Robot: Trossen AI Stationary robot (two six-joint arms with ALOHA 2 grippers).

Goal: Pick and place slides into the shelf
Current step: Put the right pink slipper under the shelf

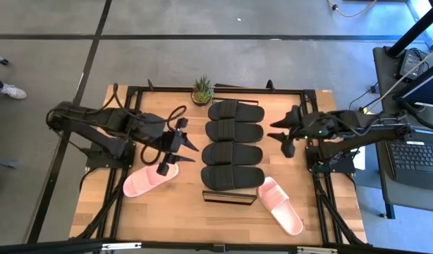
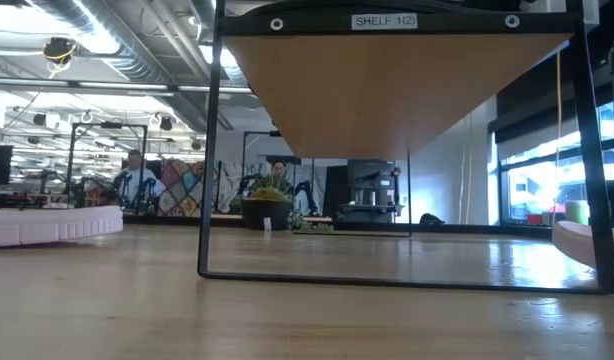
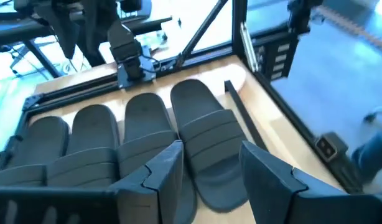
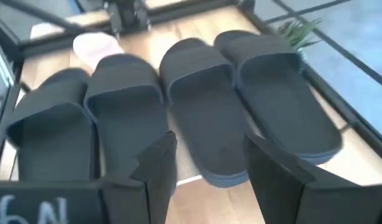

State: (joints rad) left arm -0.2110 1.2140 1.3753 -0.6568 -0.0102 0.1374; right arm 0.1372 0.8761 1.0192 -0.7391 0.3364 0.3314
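Observation:
Several black slides (image 1: 232, 143) lie side by side in a row on the shelf (image 1: 229, 200), soles down; its underside (image 2: 387, 80) shows in the low view. One pink slide (image 1: 149, 180) rests on the table left of the shelf, another (image 1: 280, 205) to the shelf's near right. My left gripper (image 1: 190, 150) hangs open in the air left of the row, pointing at it, with nothing between its fingers (image 3: 209, 168). My right gripper (image 1: 276, 132) hangs open on the row's right side, also with nothing between its fingers (image 4: 209, 162).
A small potted plant (image 1: 202, 90) stands at the table's far edge behind the shelf. A black frame (image 1: 132, 92) runs around the tabletop. A laptop (image 1: 417, 159) sits on a stand off the right edge. Bare tabletop (image 1: 181, 215) lies along the near edge.

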